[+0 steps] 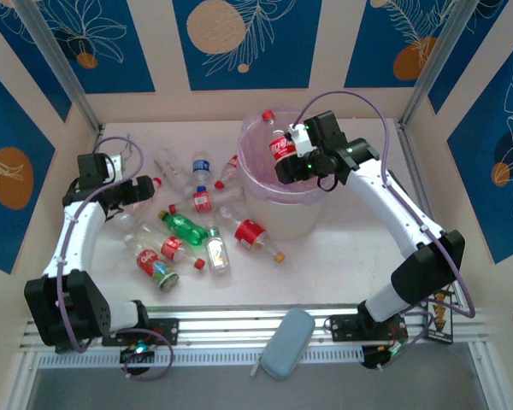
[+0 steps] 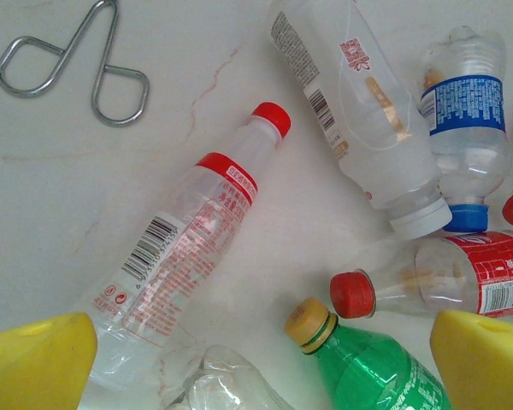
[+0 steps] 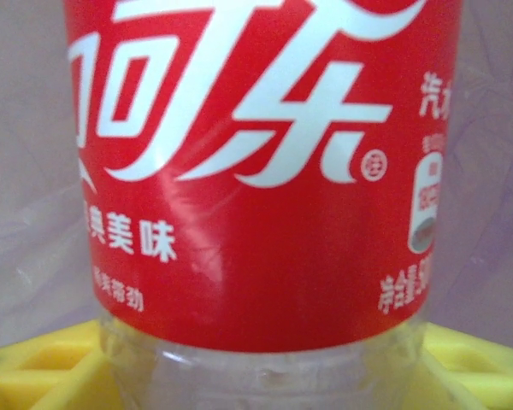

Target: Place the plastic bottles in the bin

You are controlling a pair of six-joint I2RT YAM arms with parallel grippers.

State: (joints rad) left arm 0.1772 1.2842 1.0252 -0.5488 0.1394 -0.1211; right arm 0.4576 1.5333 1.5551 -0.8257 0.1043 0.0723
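Hovering at nine o'clock on the table, the left gripper had its jaws spread wide, likely so it could drop over one of the bottles scattered from its three to five o'clock. Its wrist view looked straight down between the yellow fingers. A clear bottle with a red cap and a red-printed label lay flat just off the left finger, cap toward one o'clock. A green bottle with a yellow cap lay at five o'clock. Others, with white, blue and red caps, lay on their sides toward two and three o'clock, some touching.

The bin, translucent and lilac, stood at two o'clock of the heap.

Over its mouth, the right gripper reached in from three o'clock with a cola bottle between its jaws, probably so the bottle would fall inside. I couldn't tell whether the jaws were pinching it or had slackened. Up close, that cola bottle showed a red label with white script and clear plastic below, with the bin's lilac wall behind it.
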